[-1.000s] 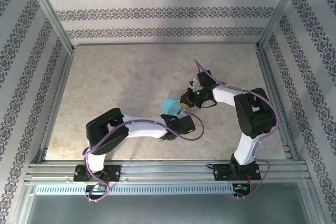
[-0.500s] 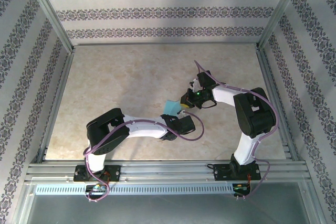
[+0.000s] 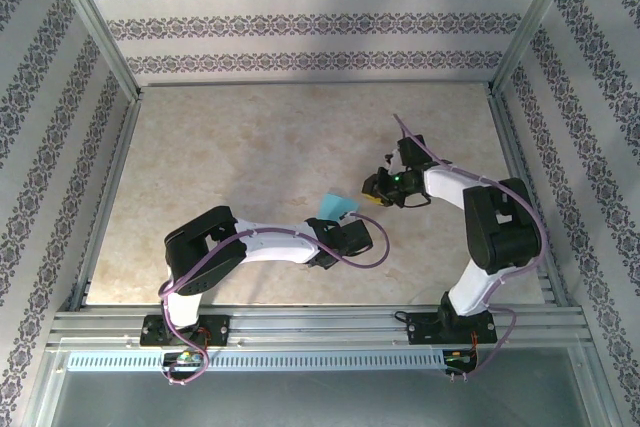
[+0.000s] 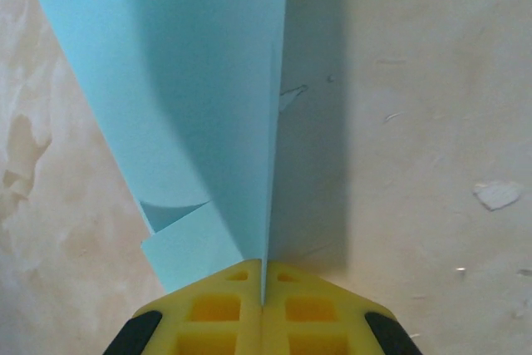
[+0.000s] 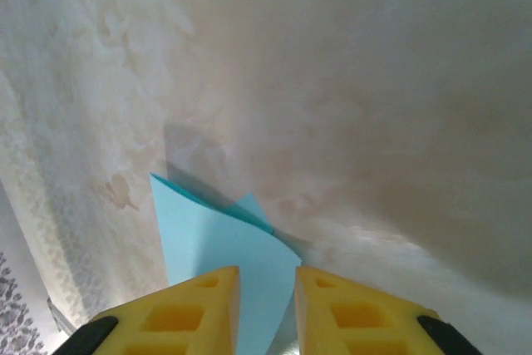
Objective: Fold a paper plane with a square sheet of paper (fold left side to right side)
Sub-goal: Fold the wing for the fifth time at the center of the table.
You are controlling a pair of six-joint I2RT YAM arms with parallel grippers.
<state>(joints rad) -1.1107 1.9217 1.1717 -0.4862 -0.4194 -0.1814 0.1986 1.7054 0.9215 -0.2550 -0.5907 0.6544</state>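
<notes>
Left gripper clamped on thin cyan-blue folded paper sheet, pinning the layers, just 5 o'clock of beige marbled table centre. Right gripper at the sheet's 3 o'clock, jaws parted, gripping nothing; probably free to press the crease.

No writing, label, brand name, number or sign can be read in any of the views. The dark bands running along the walls are a repeating ornament, not letters.
</notes>
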